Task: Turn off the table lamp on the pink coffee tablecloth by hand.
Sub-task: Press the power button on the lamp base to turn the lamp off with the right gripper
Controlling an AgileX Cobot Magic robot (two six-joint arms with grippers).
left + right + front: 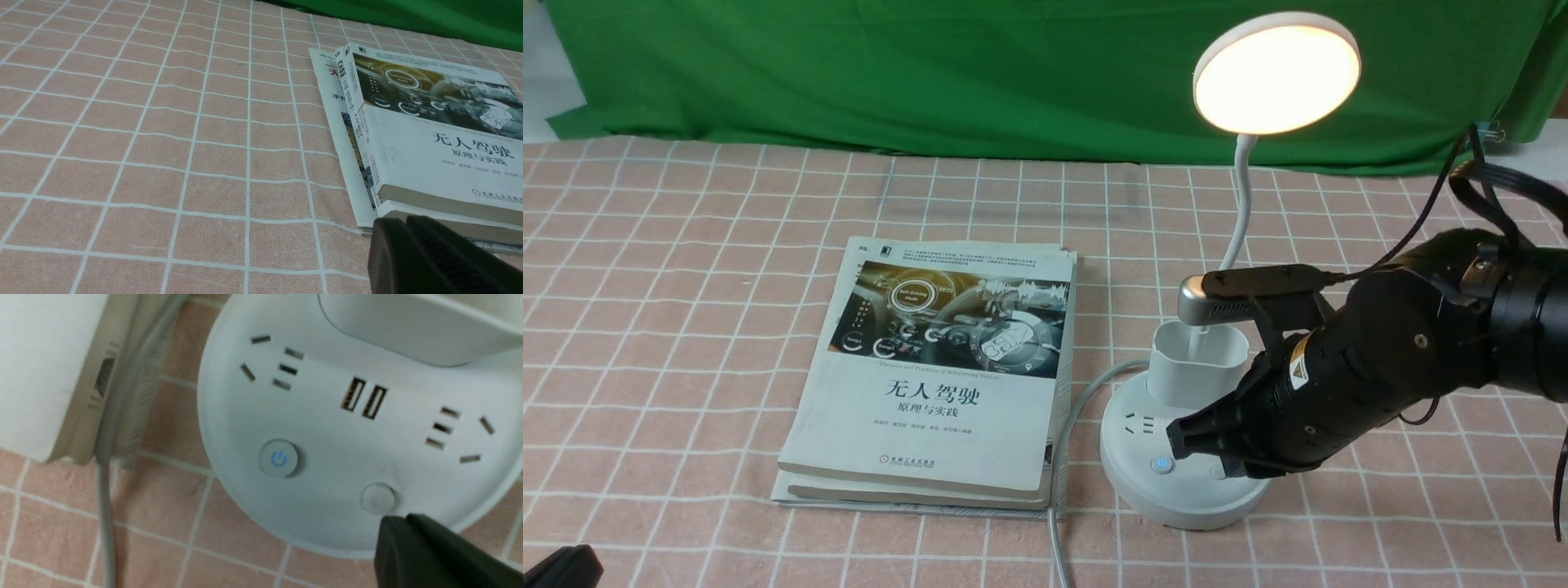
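Pink gridded tablecloth [670, 327] lies beneath the lit table lamp [1196, 441]; beside the lamp's base we see our right gripper [402, 518] clenched, and our left gripper [404, 222] shut far from it, past the books [931, 367].

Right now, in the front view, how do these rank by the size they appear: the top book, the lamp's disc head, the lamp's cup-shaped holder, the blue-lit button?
1. Top book
2. Disc head
3. Cup-shaped holder
4. Blue-lit button
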